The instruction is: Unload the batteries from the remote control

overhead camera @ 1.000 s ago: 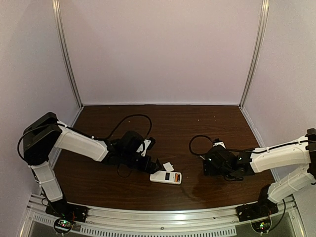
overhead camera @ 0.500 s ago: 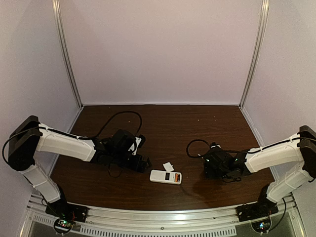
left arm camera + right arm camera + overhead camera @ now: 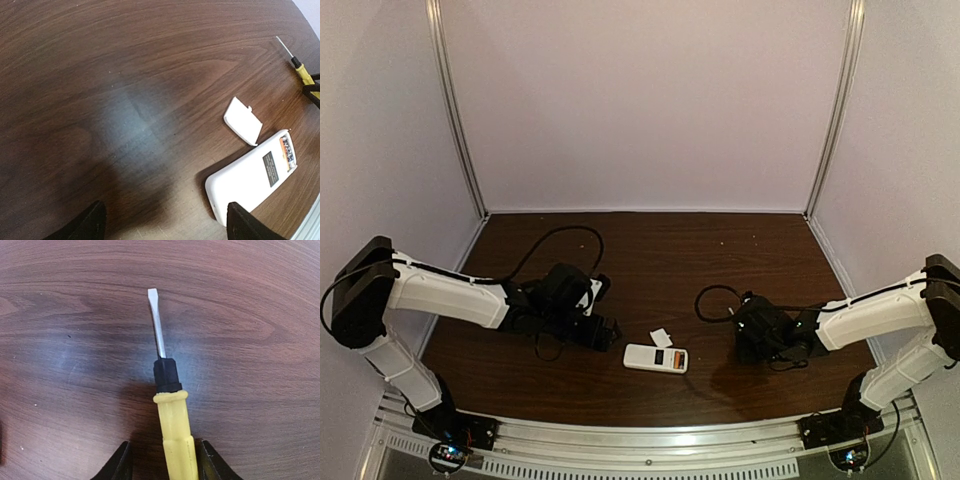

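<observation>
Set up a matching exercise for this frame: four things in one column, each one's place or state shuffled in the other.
Things
1. remote control
2. small white piece
3. screwdriver
4. left gripper

Place or state
A. jaws wide, holding nothing
B. handle between the right gripper's fingers
C. open at one end, orange battery showing
D. flat on the wood, just clear of the handset

Pairs: 1-C, 2-D, 3-B, 4-A
</observation>
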